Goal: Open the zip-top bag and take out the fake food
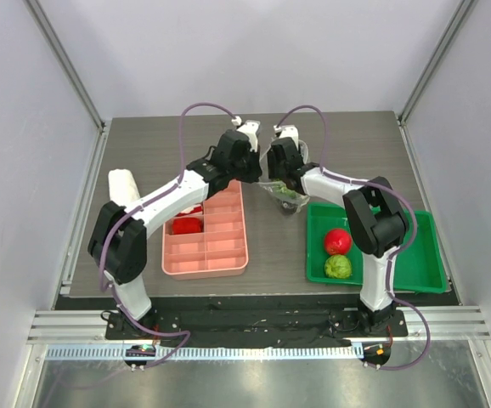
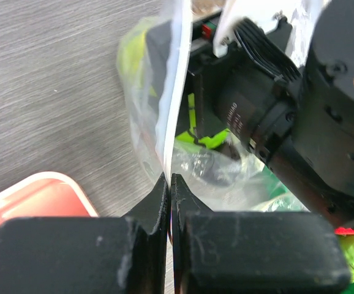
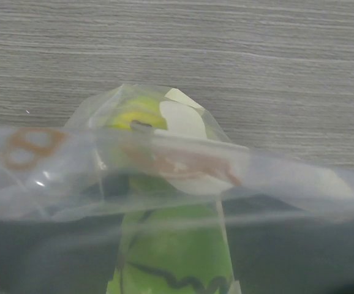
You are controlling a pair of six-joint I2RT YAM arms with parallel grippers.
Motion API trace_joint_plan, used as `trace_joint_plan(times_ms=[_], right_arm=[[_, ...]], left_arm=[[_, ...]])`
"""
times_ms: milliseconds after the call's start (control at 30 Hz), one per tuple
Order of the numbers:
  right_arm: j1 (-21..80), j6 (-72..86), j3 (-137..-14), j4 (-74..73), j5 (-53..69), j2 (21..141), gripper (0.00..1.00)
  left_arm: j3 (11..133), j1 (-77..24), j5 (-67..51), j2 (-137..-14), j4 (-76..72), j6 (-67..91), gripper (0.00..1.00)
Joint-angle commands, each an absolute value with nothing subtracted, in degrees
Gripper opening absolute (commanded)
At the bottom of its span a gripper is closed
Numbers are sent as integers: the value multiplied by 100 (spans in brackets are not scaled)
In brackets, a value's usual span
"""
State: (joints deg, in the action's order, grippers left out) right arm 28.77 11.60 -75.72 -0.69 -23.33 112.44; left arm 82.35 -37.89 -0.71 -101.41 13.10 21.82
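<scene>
One clear bag [image 1: 281, 192] lies just above the middle of the overhead view, between the two grippers, resting on the table [image 1: 339, 153] with its edge held up. The right wrist view shows its film stretched across the whole frame. A yellow-green pear [image 3: 134, 113] sits inside it, just left of the upper middle of that frame.

The left gripper [image 2: 169, 184] is pinched together on a thin edge of the bag, with the plastic rising out of the closed fingertips at the lower middle of its own view. The right gripper [image 1: 278, 178] meets the bag from the right in the overhead view and reaches down into the plastic. Its fingers are apart, not closed on the bag.

To the lower right of the bag in the overhead frame a green tray [image 1: 415, 272] holds a red apple [image 1: 337, 241]. A bumpy green fruit [image 1: 338, 267] lies just below the apple in the frame, close against it. To the lower left of the bag is a pink tray [image 1: 228, 255] split into compartments, with red pieces [image 1: 186, 225] in its left cells. A white roll [image 1: 125, 189] lies near the table's left edge, partly under the left arm.
</scene>
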Motion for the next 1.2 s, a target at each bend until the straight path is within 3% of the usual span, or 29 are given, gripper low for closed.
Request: trace_joint_plan(times_ms=[0,233,500,600,700,767,967,1067,1167], right_arm=[[2848,1037,-7989,299,-2215,11461,67],[2742,967,-8481,246,-1838,12119,79],[2558,923,-9070,44,-1529,12718,79],[2505,879,-9140,44,-1460,12735,67],[2505,800,-9097,35,-1503,12517,35],[2505,800,-9009,35,-1442,12210,21],[2540,1045,-8526,-148,-1152,11251,2],[2549,1230,-8472,-788,-828,10916,2],[2549,1327,-8675,-1589,-686,10907,27]], left_arm=[[8200,-3814,-158,-10054,1231,2083,0],[8104,-3814,-220,-10134,1125,2101,0],[8086,-3771,-97,-10186,1081,2048,0],[8121,-3744,-123,-10265,1020,2074,0],[8130,-3692,-149,-10327,1002,2118,0],[8104,-3604,-202,-10353,888,2223,0],[8226,-3472,-281,-10406,817,2338,0],[8340,-3463,-299,-10424,888,2320,0],[8367,-3463,-369,-10433,870,2338,0]])
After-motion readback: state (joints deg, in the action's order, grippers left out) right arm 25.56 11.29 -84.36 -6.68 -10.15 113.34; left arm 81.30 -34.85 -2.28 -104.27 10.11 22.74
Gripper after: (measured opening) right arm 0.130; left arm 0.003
